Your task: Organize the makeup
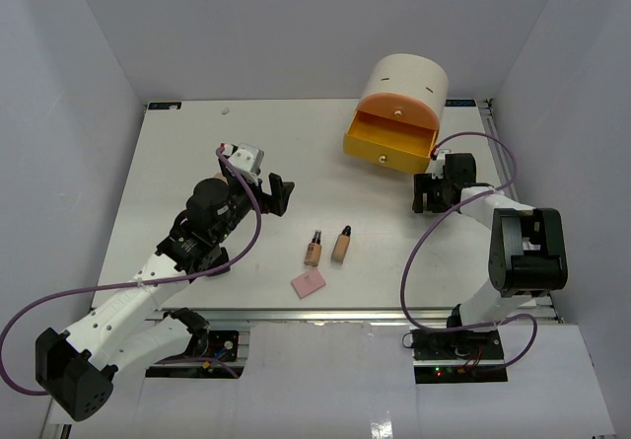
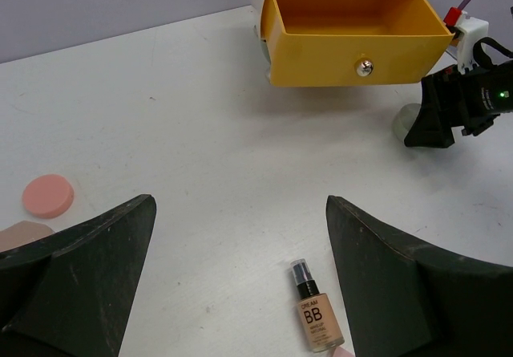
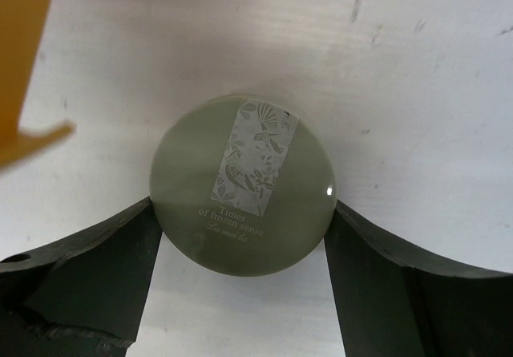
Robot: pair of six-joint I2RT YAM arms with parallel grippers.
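Observation:
Two beige black-capped bottles (image 1: 314,249) (image 1: 342,245) lie side by side on the white table, with a flat pink square (image 1: 309,283) just in front of them. My left gripper (image 1: 278,192) hovers open and empty behind and to the left of them; one bottle (image 2: 319,317) shows low between its fingers in the left wrist view. My right gripper (image 1: 431,194) is below the open yellow drawer (image 1: 391,141) and shut on the pale green round jar (image 3: 244,184), one finger touching each side. The jar rests on the table. The black items on the table are partly hidden beneath my left arm.
The big cream cylinder (image 1: 404,89) stands at the back right with its yellow drawer pulled out and empty (image 2: 357,36). A small pink round disc (image 2: 47,196) lies on the table at the left of the left wrist view. White walls enclose the table.

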